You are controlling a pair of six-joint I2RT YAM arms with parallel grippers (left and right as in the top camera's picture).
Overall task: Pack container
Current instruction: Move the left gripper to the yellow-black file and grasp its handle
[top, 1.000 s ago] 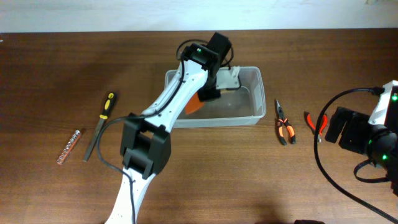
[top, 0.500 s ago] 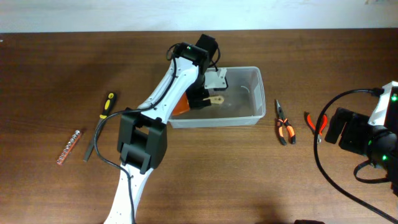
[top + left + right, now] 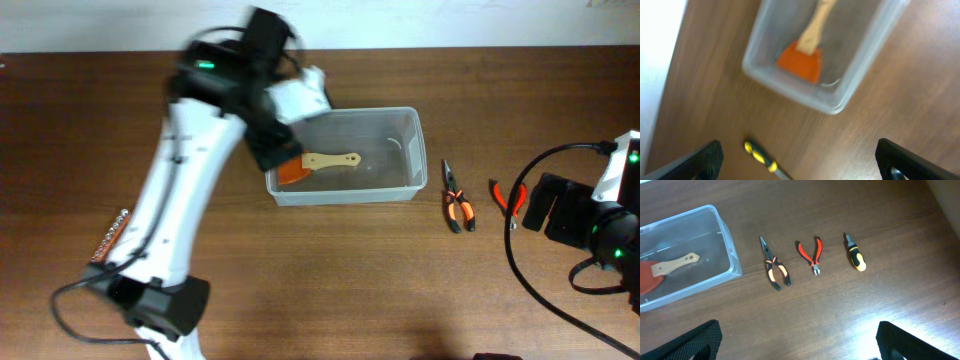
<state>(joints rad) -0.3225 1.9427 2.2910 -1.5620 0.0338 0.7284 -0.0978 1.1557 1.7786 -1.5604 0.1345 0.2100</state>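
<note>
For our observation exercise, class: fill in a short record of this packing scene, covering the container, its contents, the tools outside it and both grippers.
Container: clear bin, upright
Inside: orange spatula with wooden handle
Outside the bin: pliers, red cutters, yellow-black screwdriver
Left gripper: open, empty
Right gripper: open, empty

1 container (image 3: 380, 112), 1 spatula (image 3: 320, 163), 2 pliers (image 3: 774, 269) (image 3: 812, 255), 2 yel-blk tools (image 3: 856, 258) (image 3: 760, 158), 1 bit strip (image 3: 108, 240)

A spatula (image 3: 322, 162) fills the container's (image 3: 360, 194) left half; its right half lies open.
</note>
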